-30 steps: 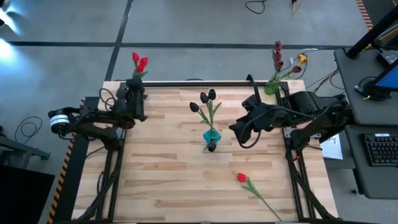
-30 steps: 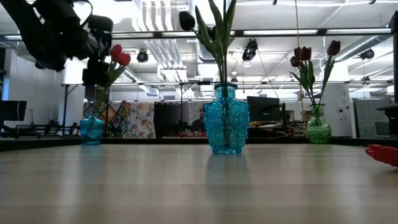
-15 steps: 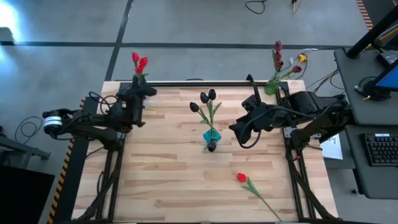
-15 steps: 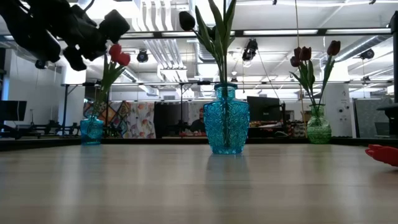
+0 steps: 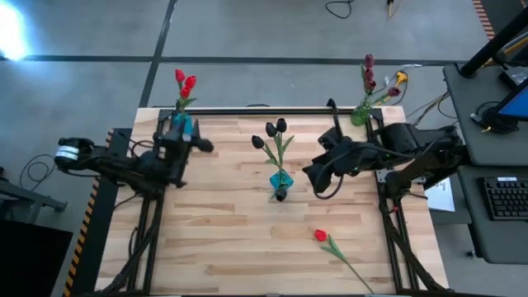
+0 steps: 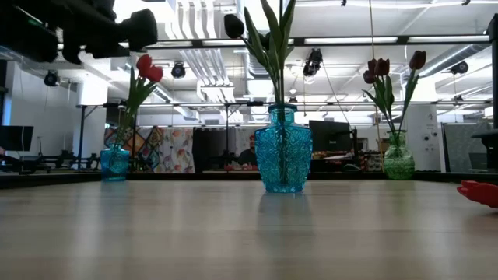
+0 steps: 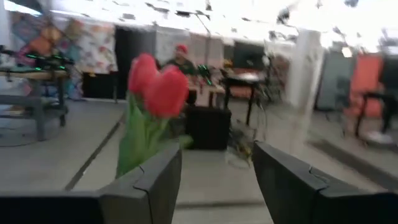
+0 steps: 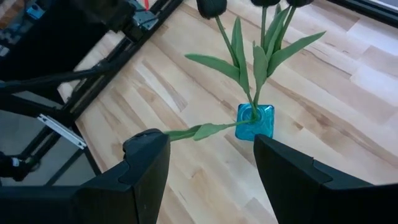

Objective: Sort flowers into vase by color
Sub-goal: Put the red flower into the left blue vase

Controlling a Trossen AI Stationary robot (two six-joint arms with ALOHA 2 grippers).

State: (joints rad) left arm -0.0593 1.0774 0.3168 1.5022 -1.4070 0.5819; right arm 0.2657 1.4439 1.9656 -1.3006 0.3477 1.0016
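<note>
Nearest the front edge, at about five o'clock on the worktop (image 5: 206,247), one red tulip (image 5: 321,236) lies flat, its stem running off toward the corner. Nothing grips it, and it looks like the last flower left to sort. A careless sweep could roll it over the edge.

At the centre stands the blue vase (image 5: 280,181) holding the black tulips (image 5: 275,128). The right jaws (image 5: 316,178) hover just beside it at three o'clock, apart and empty. Turning toward the loose tulip, that arm could clip the leaves and tip the vase.

Farthest back, at ten o'clock, the left jaws (image 5: 198,145) stand apart and empty near the small blue vase (image 5: 181,125) of red tulips (image 5: 185,82); a stray move risks toppling it. The green vase (image 5: 360,115) with maroon tulips (image 5: 369,74) sits at one o'clock.
</note>
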